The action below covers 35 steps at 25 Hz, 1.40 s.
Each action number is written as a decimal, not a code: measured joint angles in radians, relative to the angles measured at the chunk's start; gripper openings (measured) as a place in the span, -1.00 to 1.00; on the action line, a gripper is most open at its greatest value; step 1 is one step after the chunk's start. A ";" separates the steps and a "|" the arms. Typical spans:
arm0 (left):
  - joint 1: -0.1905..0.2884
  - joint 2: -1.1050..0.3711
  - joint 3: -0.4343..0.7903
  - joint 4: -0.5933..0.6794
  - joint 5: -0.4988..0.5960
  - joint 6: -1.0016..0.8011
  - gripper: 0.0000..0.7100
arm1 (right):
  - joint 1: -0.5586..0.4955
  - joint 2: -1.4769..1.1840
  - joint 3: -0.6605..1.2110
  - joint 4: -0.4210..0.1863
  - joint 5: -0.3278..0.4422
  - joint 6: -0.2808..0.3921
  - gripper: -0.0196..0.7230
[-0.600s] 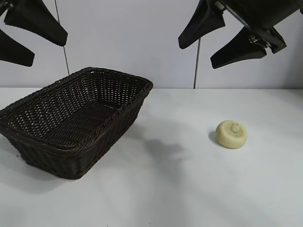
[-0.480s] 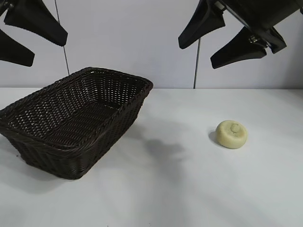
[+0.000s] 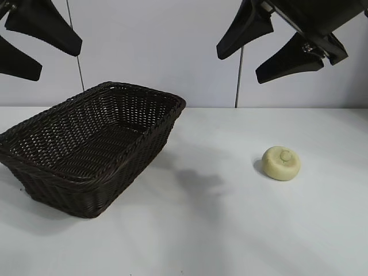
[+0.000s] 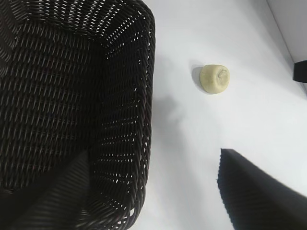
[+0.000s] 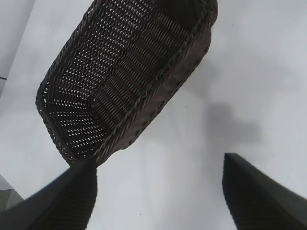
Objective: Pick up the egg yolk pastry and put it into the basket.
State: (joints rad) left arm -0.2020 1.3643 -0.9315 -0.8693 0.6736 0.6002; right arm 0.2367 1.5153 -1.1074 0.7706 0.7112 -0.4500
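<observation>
- Currently the egg yolk pastry [image 3: 281, 163] is sitting on the white desk [image 3: 230, 230], right of centre, dome up, with a small round mark showing on top.
- Pastry is lying well apart from the basket [image 3: 86, 146]; bare desk is showing between them, and nothing is touching the pastry.
- Basket is standing on the left part of the desk: dark brown wicker, rectangular, sloping sides, braided rim. Its long axis is running from near left toward far centre. Nothing is lying inside it.
- Left gripper [image 3: 34, 43] is hanging high at the upper left, above the near-left part of the basket. Its fingers [image 3: 43, 26] are standing wide apart and holding nothing.
- Left wrist view: the basket [image 4: 72, 96] is filling the left half of the view, with the pastry [image 4: 214, 78] lying on the desk beyond the basket's side; two dark fingers [image 4: 259, 196] are framing the view, spread wide.
- Right gripper [image 3: 270, 43] is hanging high at the upper right, above and slightly far of the pastry, not touching it. Its fingers [image 3: 290, 60] are spread wide, empty, tips pointing down and to the left.
- Right wrist view: the basket [image 5: 129, 81] is showing at a slant on the desk; fingers [image 5: 264, 191] are parted at the edges; the pastry is falling outside this view.
- A soft grey shadow [image 3: 198, 181] is lying on the desk between basket and pastry.
</observation>
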 joint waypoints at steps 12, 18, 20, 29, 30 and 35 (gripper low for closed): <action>0.000 0.000 0.000 0.000 -0.004 0.000 0.52 | 0.000 0.000 0.000 0.000 0.000 0.000 0.48; 0.000 0.000 -0.001 0.000 0.007 -0.188 0.52 | 0.000 0.000 0.000 0.000 0.000 0.000 0.48; 0.000 0.000 -0.003 0.000 0.042 -0.343 0.52 | 0.000 0.000 0.000 0.000 0.000 0.000 0.48; 0.000 0.000 -0.005 0.036 0.135 -0.825 0.52 | 0.000 0.000 0.000 0.000 0.000 0.000 0.48; 0.000 0.000 -0.005 0.071 0.137 -0.875 0.52 | 0.000 0.000 0.000 0.000 0.000 0.000 0.48; 0.000 0.000 -0.005 0.365 0.171 -1.180 0.52 | 0.000 0.000 0.000 0.000 0.001 0.000 0.48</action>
State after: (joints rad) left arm -0.2020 1.3643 -0.9365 -0.5041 0.8447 -0.5799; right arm 0.2367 1.5153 -1.1074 0.7706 0.7122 -0.4500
